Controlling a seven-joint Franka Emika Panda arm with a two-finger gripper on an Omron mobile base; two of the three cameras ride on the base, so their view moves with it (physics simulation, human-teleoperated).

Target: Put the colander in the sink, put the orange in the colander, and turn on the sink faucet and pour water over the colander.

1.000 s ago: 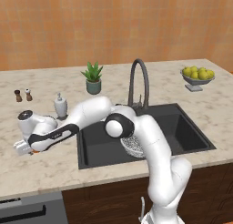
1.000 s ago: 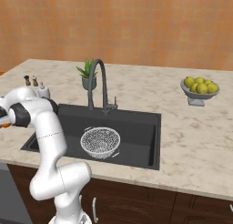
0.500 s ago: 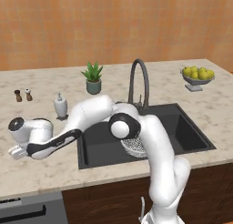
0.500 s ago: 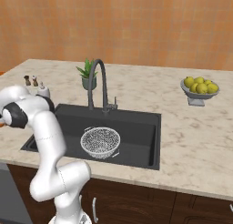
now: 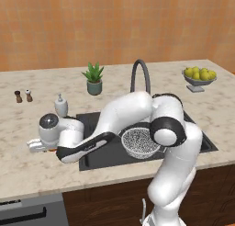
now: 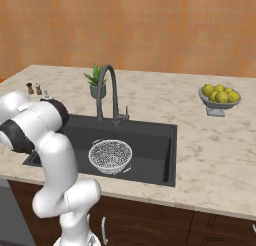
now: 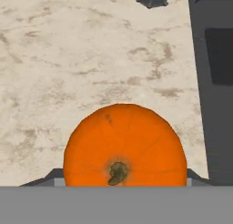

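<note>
One step of three is looking finished: the colander [image 5: 141,141] is sitting inside the sink [image 5: 195,131], toward its front, and in the right base view it is lying at about six o'clock from the sink faucet [image 6: 109,92]. Now the second step, fetching the orange [image 7: 124,145], is in hand. That fruit is held in the gripper above the marble counter [image 7: 73,59] to the left of the basin; in the hand view it is sitting at six o'clock, stem end facing the camera, with the sink's dark rim running down the three o'clock side.

Judging by these views, the gripper [image 5: 40,144] is reaching low over the counter at roughly nine o'clock from the colander. Its jaws are standing fairly wide and holding the orange on both sides.

Next, the move is calling for the jaws to stay firmly on the round, smooth fruit, and for a swing rightward over the sink edge to drop it in the colander.
</note>
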